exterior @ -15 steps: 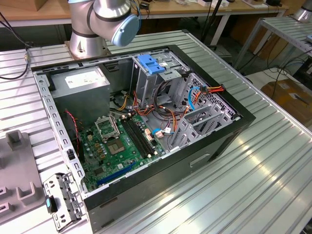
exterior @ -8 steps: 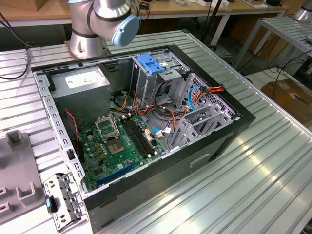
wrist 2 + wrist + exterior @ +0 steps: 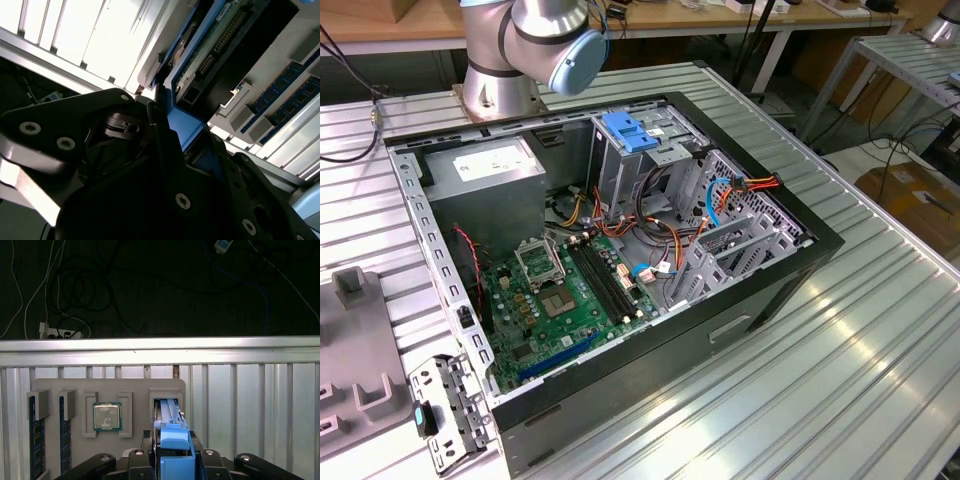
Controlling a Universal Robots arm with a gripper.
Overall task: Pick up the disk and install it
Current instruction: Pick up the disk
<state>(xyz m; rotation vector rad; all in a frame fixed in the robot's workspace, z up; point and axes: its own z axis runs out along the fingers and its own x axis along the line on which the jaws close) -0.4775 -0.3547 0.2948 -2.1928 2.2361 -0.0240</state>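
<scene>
Fingers (image 3: 156,117) of the gripper (image 3: 173,452) are clamped on the disk (image 3: 172,437), pinching its blue carrier rail from both sides in both wrist views. The disk stands on edge at the slot of a grey holder tray (image 3: 140,390). The same tray also holds a processor chip (image 3: 107,416) and memory sticks (image 3: 33,440). In the exterior view, the open computer case (image 3: 750,310) takes up the middle of the frame. A wide blue latch (image 3: 625,130) sits toward its upper middle, and the case rests on the ribbed metal worktop (image 3: 860,380).

The grip looks to be on thin plastic at one end of the drive. If the drive catches the slot wall, I judge it could pivot or slip between the pads. A tilted disk could then jam at the drive cage.

The disk's own edge hides whether its far end is seated in the slot or clear of it. The second wrist view cuts off most of the drive body, leaving its circuit board (image 3: 220,40) and connector pins.
</scene>
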